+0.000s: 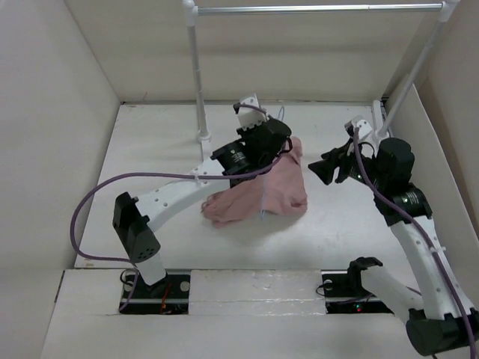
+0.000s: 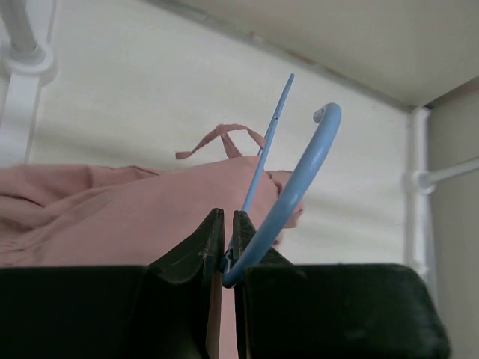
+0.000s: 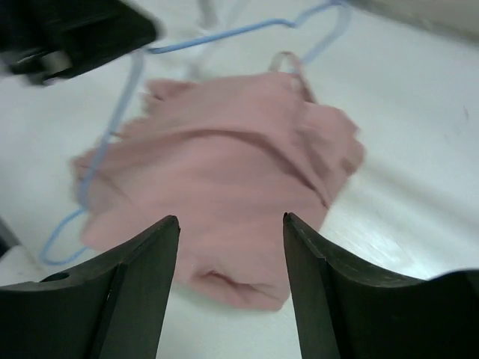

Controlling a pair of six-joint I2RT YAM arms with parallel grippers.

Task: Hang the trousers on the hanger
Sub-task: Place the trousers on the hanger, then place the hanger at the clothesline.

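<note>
Trousers hang bunched from the hanger, above the table, directly below and in front of the left gripper. Left gripper: fingers pressed together on the hanger, pinching the blue wire at the base of the hook. In the left wrist view the hook curls up and to the right, with a straight run of wire rising beside it. Pink cloth sits just beyond the fingertips, and a drawstring loop stands up from it. In the right wrist view the hanger wire crosses above the top of the cloth and runs down its left side, with a bend showing at the lower left. Right gripper: jaws apart, nothing between them. It is held to the right of the cloth, pointed at it, near but apart. Rail stands at the back, well clear of the hanger.
</note>
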